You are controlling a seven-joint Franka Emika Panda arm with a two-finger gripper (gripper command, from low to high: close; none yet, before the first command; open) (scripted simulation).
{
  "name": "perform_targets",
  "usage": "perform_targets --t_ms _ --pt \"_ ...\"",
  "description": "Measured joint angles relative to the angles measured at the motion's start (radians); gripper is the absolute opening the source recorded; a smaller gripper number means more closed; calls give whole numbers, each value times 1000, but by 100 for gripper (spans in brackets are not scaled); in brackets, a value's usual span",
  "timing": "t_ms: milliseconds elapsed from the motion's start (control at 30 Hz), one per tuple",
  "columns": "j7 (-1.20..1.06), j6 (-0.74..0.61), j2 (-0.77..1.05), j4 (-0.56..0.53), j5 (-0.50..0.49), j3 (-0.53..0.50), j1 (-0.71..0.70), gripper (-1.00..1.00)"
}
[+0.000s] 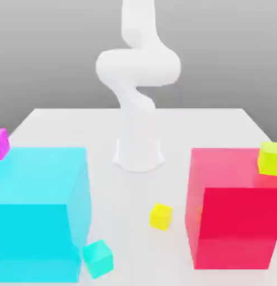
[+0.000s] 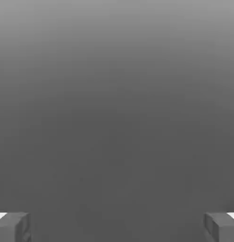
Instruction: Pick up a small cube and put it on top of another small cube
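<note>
The gripper (image 2: 117,227) is seen from the hand camera as two blocky grey fingertips (image 2: 12,227), matte and square-edged, set far apart at the two lower corners of the frame; they are spread wide, with nothing between them but a smooth grey gradient.

In the exterior view the arm (image 1: 138,100) is rendered as a glossy white column of rounded, bulbous segments, rising from a flared base at the centre of the frame and leaving it at the top edge. It stands on a flat, pale, matte table (image 1: 219,128).

The small yellow cube (image 1: 161,216) lies on the table in the lower centre of the frame, plain and sharp-edged, well apart from the arm's base. The small lime cube (image 1: 270,158) sits at the right edge, on the top of a big red block (image 1: 233,223) with faintly translucent upper faces. A big cyan block (image 1: 37,215), equally smooth, takes up the lower left, and a small magenta cube (image 1: 0,143) is perched at its upper left corner. A small teal cube (image 1: 97,258), slightly tilted, is placed just beside the cyan block's lower right corner.
</note>
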Motion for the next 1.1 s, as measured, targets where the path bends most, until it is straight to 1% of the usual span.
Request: perform_targets --t_ms 200,400,533,667,800,867,1000,1033,1100 --pt "-145 75 148 -87 -152 66 12 0" --pt "-316 151 312 -178 -270 82 32 0" --pt "-451 217 422 -251 -312 68 53 0" --pt "-607 297 526 -334 -319 45 80 0" --pt "-787 386 617 -422 -286 18 116 0" --pt "-830 451 644 -491 -209 8 128 0" --pt "-891 579 693 -638 7 -23 176 0" --pt "-897 597 705 -652 35 -26 184 0" --pt "-896 619 728 -655 53 -29 192 0"
